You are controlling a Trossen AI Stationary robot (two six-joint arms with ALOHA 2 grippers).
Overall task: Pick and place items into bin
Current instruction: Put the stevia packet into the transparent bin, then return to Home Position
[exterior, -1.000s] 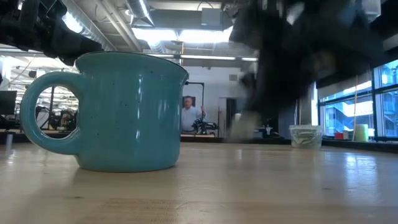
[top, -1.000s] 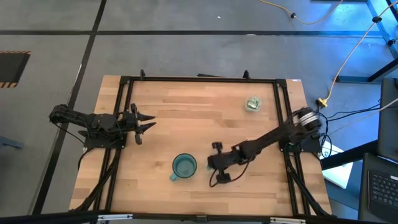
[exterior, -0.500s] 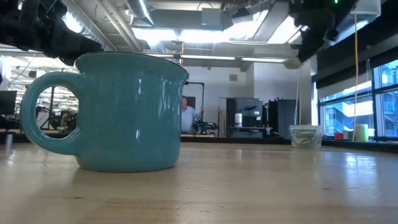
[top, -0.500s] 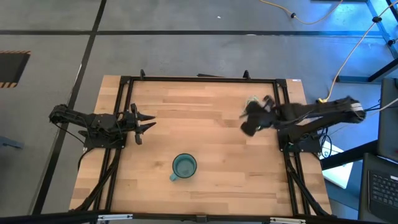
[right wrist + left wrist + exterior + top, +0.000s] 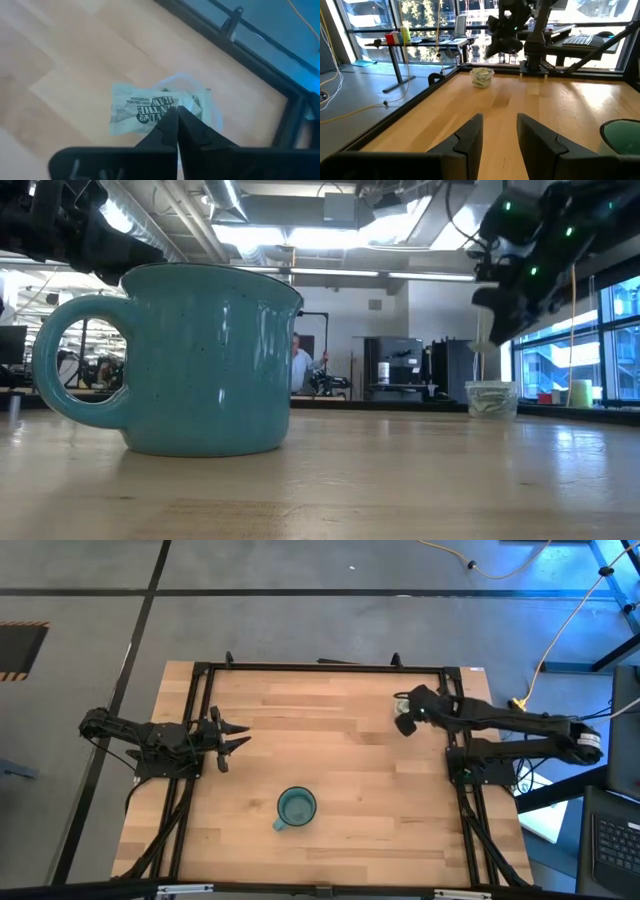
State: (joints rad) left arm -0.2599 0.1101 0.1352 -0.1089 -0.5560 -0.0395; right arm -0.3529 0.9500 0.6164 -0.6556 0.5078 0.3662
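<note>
- Green packet (image 5: 150, 112) pinched at its edge by closed right gripper (image 5: 177, 116), above bin (image 5: 406, 711) at two o'clock.
- Judged light, limp, crinkly.
- Left gripper (image 5: 232, 737) parked open at nine o'clock.

Only readable print is on the light green packet (image 5: 150, 114) pinched at the tips of the right hand (image 5: 177, 114). It shows upside down in the right wrist view. Big letters look like "IN THE RAW", with a smaller line beside them that's too tiny to make out. Nothing else has legible text.
</note>
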